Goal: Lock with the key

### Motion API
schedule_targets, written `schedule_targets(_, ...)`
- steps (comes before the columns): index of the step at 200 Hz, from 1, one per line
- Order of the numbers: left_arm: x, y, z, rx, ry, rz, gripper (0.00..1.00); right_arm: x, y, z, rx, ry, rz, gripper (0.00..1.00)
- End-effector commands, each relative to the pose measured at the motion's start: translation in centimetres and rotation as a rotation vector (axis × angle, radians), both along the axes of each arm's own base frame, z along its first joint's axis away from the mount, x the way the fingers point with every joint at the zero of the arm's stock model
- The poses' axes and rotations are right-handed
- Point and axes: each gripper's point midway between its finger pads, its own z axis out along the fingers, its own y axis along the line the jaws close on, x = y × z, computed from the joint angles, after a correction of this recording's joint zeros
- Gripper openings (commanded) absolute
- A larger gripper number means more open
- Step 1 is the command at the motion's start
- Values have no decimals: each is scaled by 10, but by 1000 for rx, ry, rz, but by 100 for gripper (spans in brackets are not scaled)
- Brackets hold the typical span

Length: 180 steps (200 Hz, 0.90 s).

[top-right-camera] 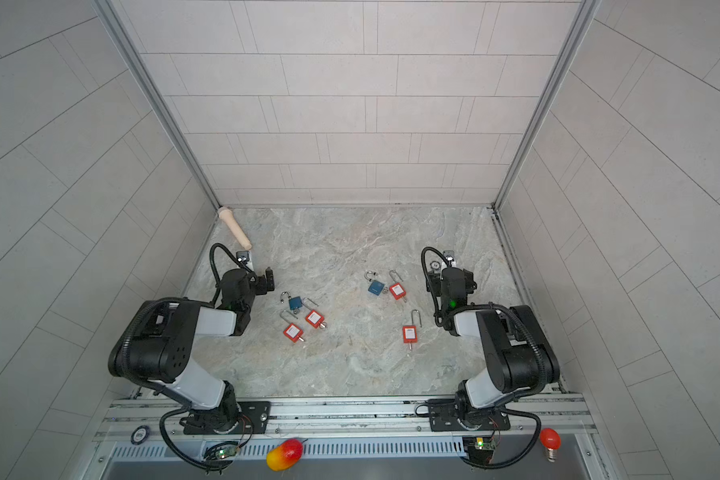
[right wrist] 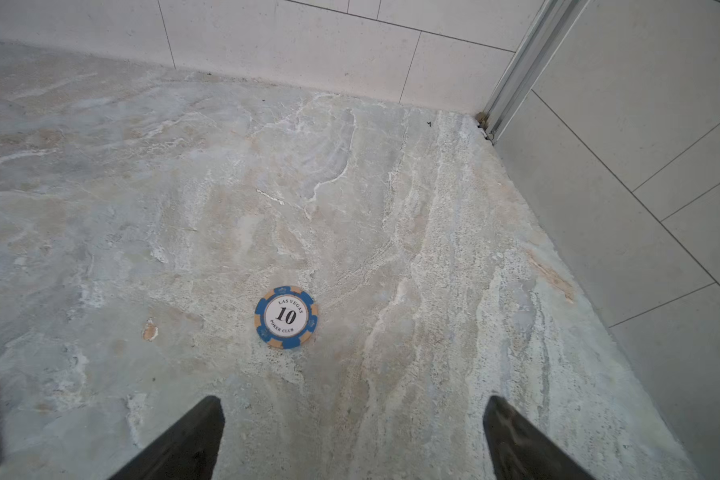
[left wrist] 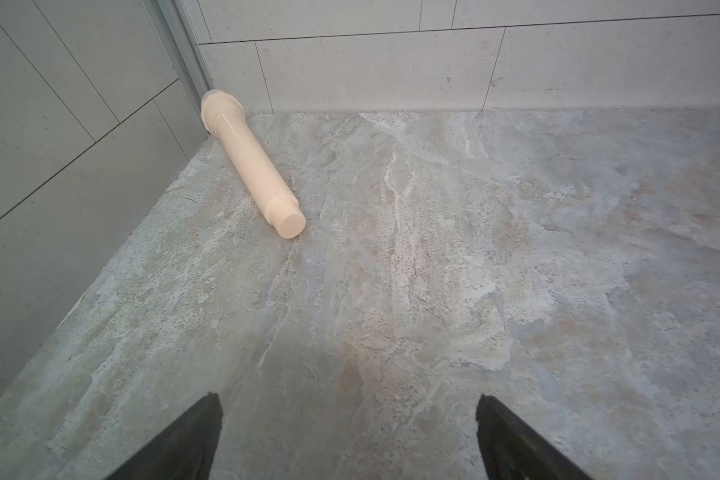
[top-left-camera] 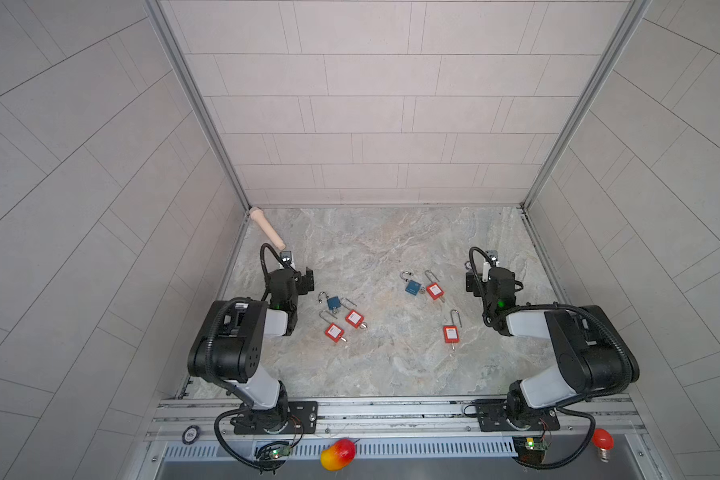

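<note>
Your left gripper point(left wrist: 347, 397) and right gripper point(right wrist: 354, 398) both gape empty; the lone red padlock point(top-left-camera: 450, 333) looks small, rigid and slick, so pinch its flat body, then its key point(top-left-camera: 453, 345).

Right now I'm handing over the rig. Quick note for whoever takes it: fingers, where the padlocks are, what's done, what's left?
Left gripper: fingers open, empty, above bare table.
Right gripper: fingers open, empty, poker chip ahead of it.
By the left arm: left blue padlock, left red padlock, front-left red padlock.
Toward the right arm: right blue padlock beside right red padlock; lone red padlock nearer the arm bases, a key seemingly in its base.
Done: nothing gripped. Shackle states too small to tell.
To do: pick a padlock, close it, turn the key.
</note>
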Motion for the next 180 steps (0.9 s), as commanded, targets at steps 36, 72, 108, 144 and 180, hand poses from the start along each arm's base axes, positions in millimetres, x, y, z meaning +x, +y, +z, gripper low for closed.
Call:
schedule_targets(36,-1,-2,13,25,-54,6,100,2,-2,4,2,-10,-15,99)
schedule_targets(72,-2,-2,12,25,-51,5,100,2,-2,5,3,-12,-16,99)
schedule_targets(108,-1,-2,12,24,-51,8,100,2,-2,4,3,-12,-15,99)
schedule_targets(144,0,0,12,15,-45,14,100,2,-3,4,3,-13,-17,99)
schedule_targets(180,0,0,11,15,-42,14,100,2,-2,4,2,-11,-15,99)
